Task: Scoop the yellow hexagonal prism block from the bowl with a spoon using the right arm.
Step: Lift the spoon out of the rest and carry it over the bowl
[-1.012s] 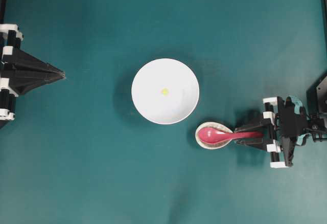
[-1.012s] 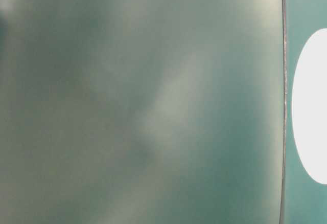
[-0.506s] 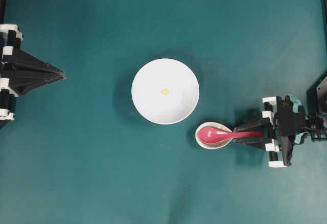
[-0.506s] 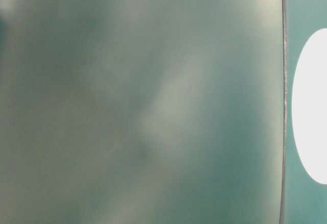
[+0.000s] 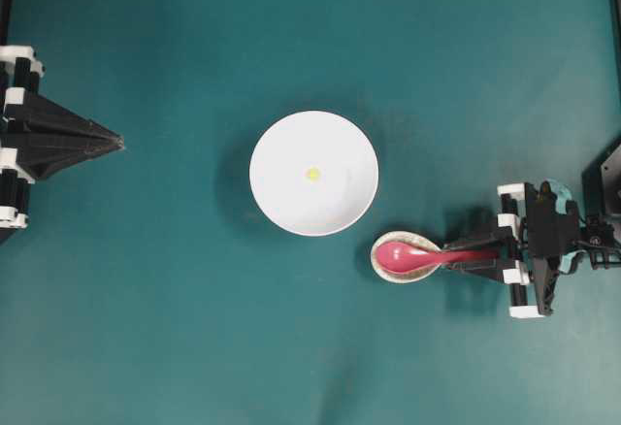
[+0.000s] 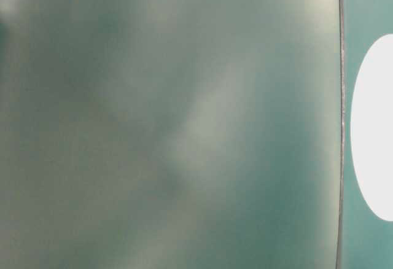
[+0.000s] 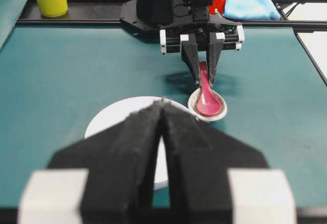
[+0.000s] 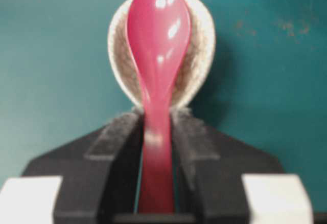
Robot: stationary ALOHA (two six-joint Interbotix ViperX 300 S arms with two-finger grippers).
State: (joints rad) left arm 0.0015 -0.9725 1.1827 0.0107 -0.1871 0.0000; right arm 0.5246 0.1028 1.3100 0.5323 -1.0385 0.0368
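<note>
Overhead view: the right gripper [image 5: 477, 252] lies low over the desk [image 5: 194, 347], its fingers on either side of the handle of the spoon [image 5: 417, 254]. The spoon's scoop rests just beyond the fingertips in a small speckled dish [image 5: 380, 268]. Farther out from that gripper, past the dish and just beside it, stands the bowl [image 5: 281, 202], and the yellow hexagonal prism block [image 5: 312, 174] lies near the bowl's middle. The left gripper [image 5: 114, 141] is well apart from all of these, its tip pointing toward the bowl, jaws drawn together to a point.

Table-level view: mostly a blurred grey-green surface; only a white edge of the bowl [image 6: 371, 128] shows.

Left wrist view: the left gripper's pads [image 7: 143, 147] meet at the tip with only a thin slit between them. Beyond them lie the bowl, then the dish and spoon, with the right gripper's fingers flanking the handle.

Right wrist view: the spoon's handle runs between the right gripper's pads [image 8: 117, 147]; the pads hug it closely, but whether they actually clamp it I cannot tell.
</note>
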